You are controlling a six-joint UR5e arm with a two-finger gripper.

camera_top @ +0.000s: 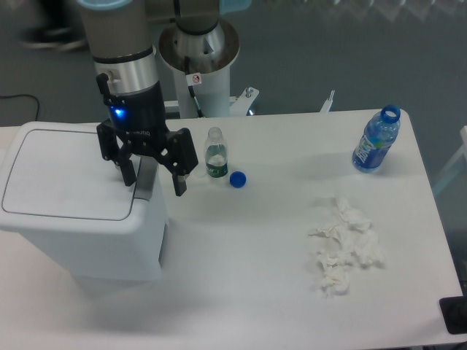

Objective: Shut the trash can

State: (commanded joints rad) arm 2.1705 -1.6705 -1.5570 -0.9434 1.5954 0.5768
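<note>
The trash can [69, 197] is a large white rectangular bin at the left of the table. Its flat white lid lies down on top, and the grey latch tab [146, 177] shows at its right edge. My gripper [155, 182] hangs over the bin's right edge with its two black fingers spread apart, one on each side of the latch tab. It is open and holds nothing.
A small clear bottle [214, 154] without a cap stands just right of the gripper, with a blue cap [237, 179] beside it. A blue water bottle [376, 140] stands at the far right. Crumpled white tissues [344, 246] lie at the right front.
</note>
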